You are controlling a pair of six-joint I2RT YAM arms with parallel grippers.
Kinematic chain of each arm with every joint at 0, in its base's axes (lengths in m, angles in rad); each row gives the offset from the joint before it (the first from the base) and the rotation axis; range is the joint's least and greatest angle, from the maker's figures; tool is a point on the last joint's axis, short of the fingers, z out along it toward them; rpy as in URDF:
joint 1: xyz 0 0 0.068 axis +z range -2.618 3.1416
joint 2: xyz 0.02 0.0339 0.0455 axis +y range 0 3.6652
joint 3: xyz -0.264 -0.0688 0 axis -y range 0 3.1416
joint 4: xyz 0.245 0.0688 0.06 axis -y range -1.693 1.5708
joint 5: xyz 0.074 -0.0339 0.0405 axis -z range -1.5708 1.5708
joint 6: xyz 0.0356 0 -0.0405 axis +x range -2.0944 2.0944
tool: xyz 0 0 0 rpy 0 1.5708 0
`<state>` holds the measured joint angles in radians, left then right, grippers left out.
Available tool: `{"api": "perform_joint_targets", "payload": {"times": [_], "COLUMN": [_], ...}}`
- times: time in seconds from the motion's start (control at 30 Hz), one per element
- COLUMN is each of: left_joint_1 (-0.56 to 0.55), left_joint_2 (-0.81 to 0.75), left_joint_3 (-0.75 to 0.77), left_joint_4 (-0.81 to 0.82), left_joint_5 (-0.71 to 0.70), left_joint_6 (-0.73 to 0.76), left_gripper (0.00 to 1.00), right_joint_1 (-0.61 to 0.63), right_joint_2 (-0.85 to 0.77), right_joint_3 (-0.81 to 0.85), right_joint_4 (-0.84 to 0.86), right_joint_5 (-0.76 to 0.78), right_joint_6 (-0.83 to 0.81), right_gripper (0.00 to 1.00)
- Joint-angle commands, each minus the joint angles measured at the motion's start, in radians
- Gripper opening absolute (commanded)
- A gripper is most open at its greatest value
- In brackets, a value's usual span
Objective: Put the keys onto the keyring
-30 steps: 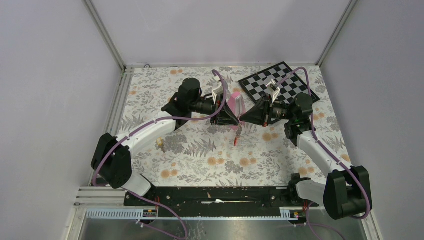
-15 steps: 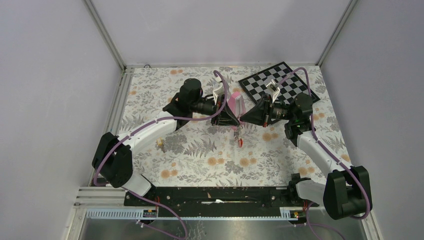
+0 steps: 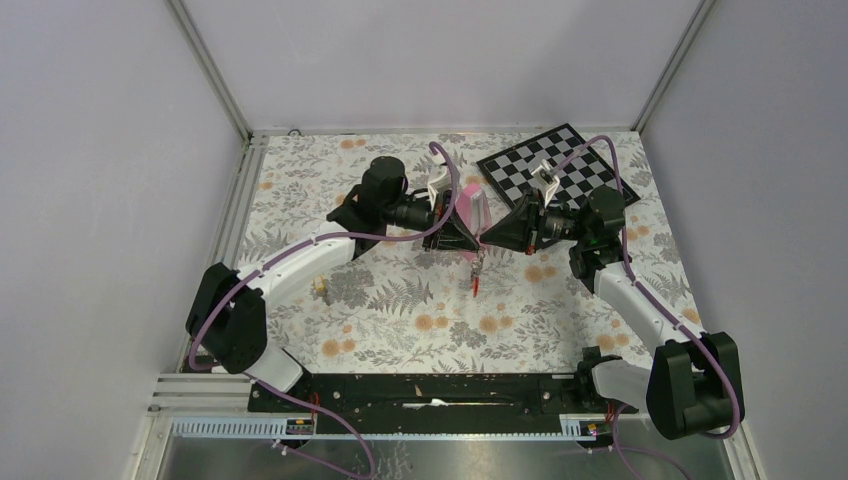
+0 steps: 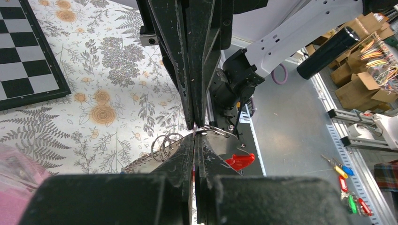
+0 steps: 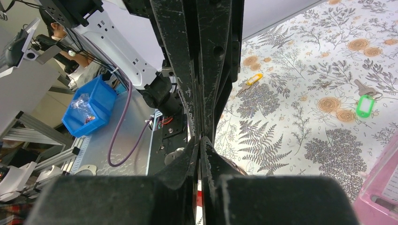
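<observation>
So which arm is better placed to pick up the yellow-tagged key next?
Left, likely. The key with the yellow plastic tag lies beside the left arm's forearm; the right pincer, shut tip to tip against the left pincer, would have to cross the table.

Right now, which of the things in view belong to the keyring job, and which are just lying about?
Belong to the job:
keyring, hanging in mid-air
yellow-tagged key, lying flat
green-tagged key, lying flat

Just lying about:
pink box
chessboard
</observation>
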<state>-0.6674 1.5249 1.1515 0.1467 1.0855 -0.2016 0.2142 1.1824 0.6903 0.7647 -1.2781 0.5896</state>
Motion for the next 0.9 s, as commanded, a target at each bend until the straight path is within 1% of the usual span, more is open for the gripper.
{"api": "perform_joint_targets", "payload": {"times": [0.0,0.1,0.2,0.23,0.3,0.47,0.57,0.7,0.87], "left_joint_1": [-0.015,-0.027,-0.058,-0.069,-0.078,-0.128,-0.146,-0.15,-0.15], "left_joint_2": [-0.038,-0.058,-0.079,-0.086,-0.101,-0.138,-0.163,-0.194,-0.224], "left_joint_3": [0.096,0.148,0.182,0.187,0.188,0.201,0.214,0.215,0.2], "left_joint_4": [-0.208,-0.399,-0.543,-0.574,-0.614,-0.714,-0.767,-0.805,-0.854], "left_joint_5": [-0.035,-0.124,-0.246,-0.29,-0.343,-0.507,-0.573,-0.623,-0.622], "left_joint_6": [0.249,0.429,0.612,0.658,0.725,0.894,0.949,0.962,0.908], "left_gripper": [0.0,0.0,0.0,0.0,0.0,0.0,0.0,0.0,0.0], "right_joint_1": [-0.009,-0.015,-0.019,-0.021,-0.024,-0.034,-0.036,-0.036,-0.031], "right_joint_2": [-0.032,-0.047,-0.059,-0.063,-0.07,-0.078,-0.076,-0.069,-0.037], "right_joint_3": [0.017,0.049,0.106,0.124,0.15,0.174,0.179,0.189,0.216], "right_joint_4": [-0.063,-0.245,-0.505,-0.577,-0.672,-0.756,-0.815,-0.833,-0.822], "right_joint_5": [-0.016,-0.03,-0.022,-0.014,-0.006,0.017,0.039,0.063,0.107], "right_joint_6": [-0.105,-0.269,-0.491,-0.548,-0.635,-0.704,-0.727,-0.732,-0.707], "right_gripper": [0.13,0.29,0.41,0.44,0.47,0.51,0.53,0.54,0.54]}}
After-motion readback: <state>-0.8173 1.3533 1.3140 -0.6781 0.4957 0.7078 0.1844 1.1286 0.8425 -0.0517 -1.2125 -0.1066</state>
